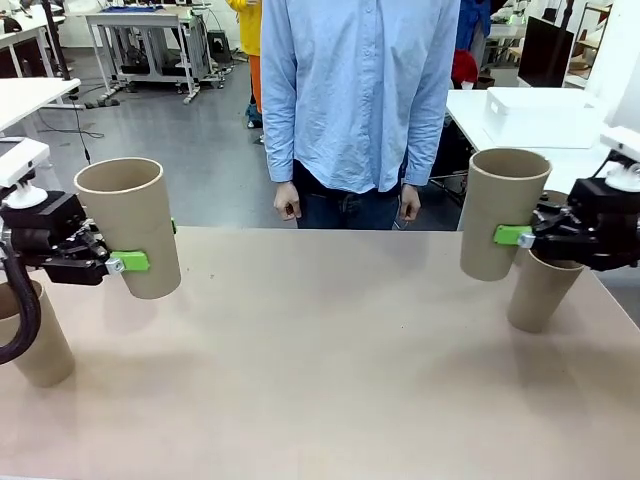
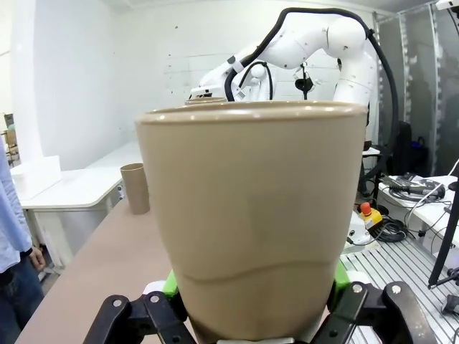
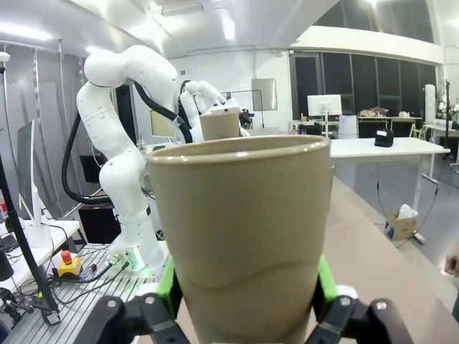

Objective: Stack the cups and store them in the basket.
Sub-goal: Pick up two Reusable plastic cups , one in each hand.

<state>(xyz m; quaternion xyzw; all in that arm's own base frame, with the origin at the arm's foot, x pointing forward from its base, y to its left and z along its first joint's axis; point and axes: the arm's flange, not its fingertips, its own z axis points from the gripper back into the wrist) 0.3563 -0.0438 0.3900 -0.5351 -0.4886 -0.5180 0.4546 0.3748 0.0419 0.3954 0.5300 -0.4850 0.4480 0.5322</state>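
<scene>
L gripper (image 1: pixel 150 245): jaws pinched on a tan cup (image 1: pixel 128 225), green pads on opp. sides of its lower wall. This one is mouth-up, tilted a bit w/ rim leaning picture-left, and lifted clear of the table (image 1: pixel 330 360) over its left part.

R gripper (image 1: pixel 508 235): likewise clamped on a second cup (image 1: pixel 500 205), which is near upright, mouth-up, and held off the tabletop on the right side. Just behind it a third cup (image 1: pixel 538 295) stands on the table, its upper part hidden by the fingers. Can't tell if it touches the held one.

Near-left, a fourth cup (image 1: pixel 40 345) stands partly behind L arm's black cable (image 1: pixel 22 310).

Far right, the white basket (image 1: pixel 540 118) sits on a side table (image 1: pixel 468 108), well apart from the cups.

At the far edge stands a person (image 1: pixel 355 90) in a lt-blue shirt, hands down.
</scene>
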